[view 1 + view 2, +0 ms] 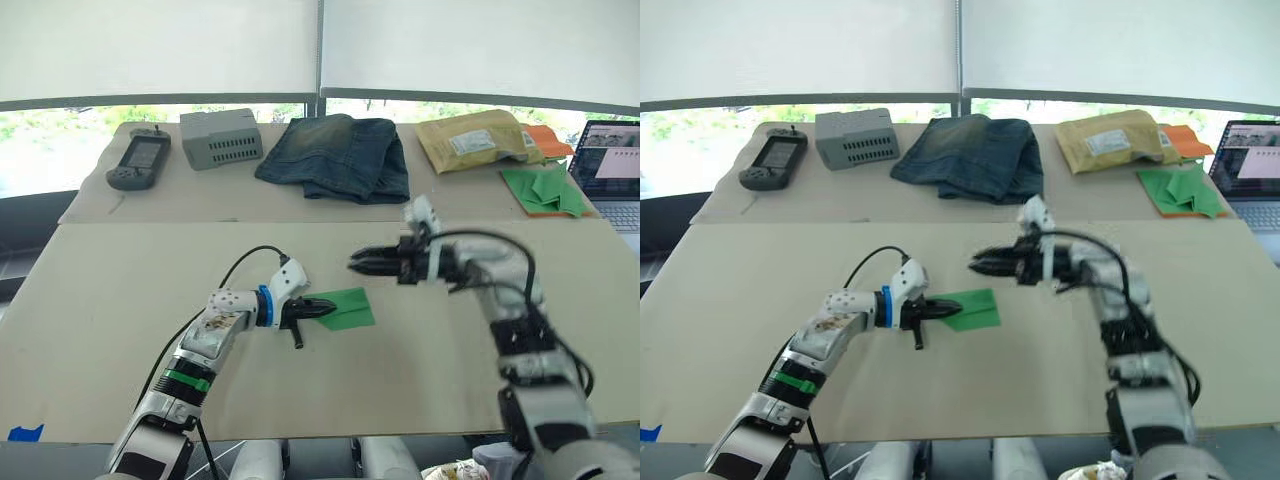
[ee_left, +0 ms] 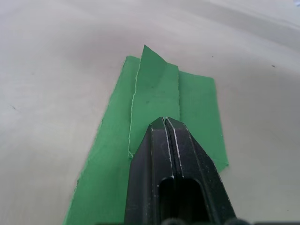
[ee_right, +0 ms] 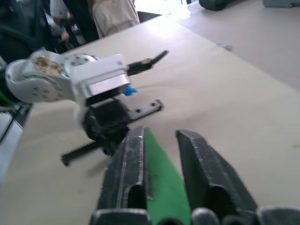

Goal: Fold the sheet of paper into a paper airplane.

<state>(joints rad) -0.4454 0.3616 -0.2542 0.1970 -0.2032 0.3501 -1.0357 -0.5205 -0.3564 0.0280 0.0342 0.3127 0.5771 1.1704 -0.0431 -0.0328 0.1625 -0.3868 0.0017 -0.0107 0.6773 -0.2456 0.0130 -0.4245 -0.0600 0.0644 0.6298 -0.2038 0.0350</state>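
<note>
The bright green sheet of paper (image 1: 352,308) lies flat on the beige table (image 1: 120,300), folded into a narrow wedge with a pointed layered flap (image 2: 154,89), the form of a paper airplane. My left gripper (image 1: 322,308) is shut, and its joined tips (image 2: 165,122) rest on the paper's left end. My right gripper (image 1: 358,264) hovers just above and behind the paper, pointing left, its fingers (image 3: 133,140) slightly open with nothing between them. Green paper (image 3: 164,192) shows below the gap.
On the far table lie a heap of green paper pieces (image 1: 545,190), a laptop (image 1: 612,160), a padded envelope (image 1: 470,140), folded jeans (image 1: 340,155), a grey box (image 1: 222,137) and a handheld controller (image 1: 140,160). Blue tape (image 1: 25,433) marks the near left edge.
</note>
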